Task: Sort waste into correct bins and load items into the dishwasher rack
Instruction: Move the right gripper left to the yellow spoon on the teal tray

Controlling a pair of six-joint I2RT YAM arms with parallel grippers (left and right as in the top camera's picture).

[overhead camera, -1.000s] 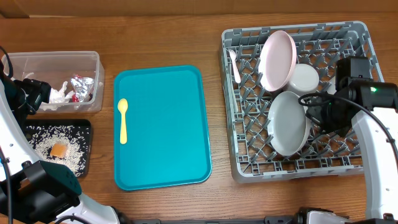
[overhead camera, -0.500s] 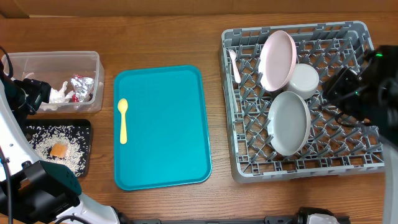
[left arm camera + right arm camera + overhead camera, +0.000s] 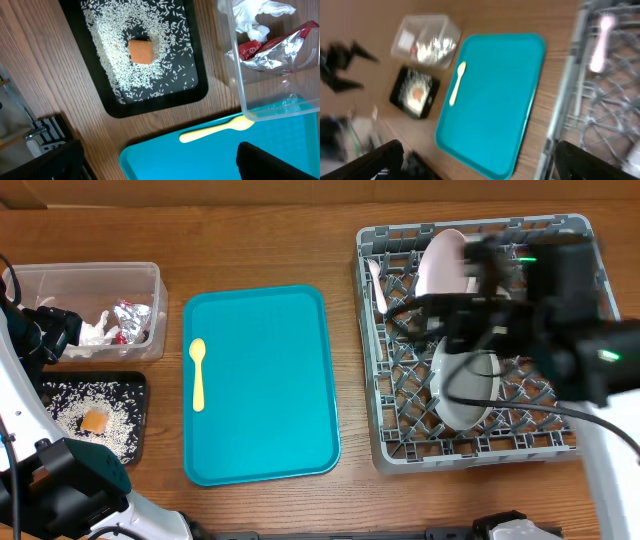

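Note:
A pale yellow spoon [image 3: 197, 375] lies on the left side of the teal tray [image 3: 265, 420]. In the dishwasher rack [image 3: 400, 450] stand a pink plate [image 3: 440, 265] and a grey-green plate [image 3: 462, 395], with a pink piece of cutlery [image 3: 378, 285] at its left edge. The clear tub [image 3: 250, 107] holds a white napkin [image 3: 260, 17] and foil wrapper [image 3: 277, 47]. Rice and an orange cube [image 3: 141, 51] lie in the black tray [image 3: 112, 107]. My left gripper [image 3: 160, 165] is open above the black tray, near the tub. My right gripper [image 3: 480, 162] is open and empty, blurred, over the rack.
My right arm [image 3: 540, 310] covers the rack's upper middle and hides part of what stands there. My left arm [image 3: 45, 330] sits at the table's far left beside the tub. Bare wood runs between the teal tray and the rack.
My right gripper has opened, and its arm has swung from the rack's right edge leftward across the rack. The left arm and all objects have stayed put.

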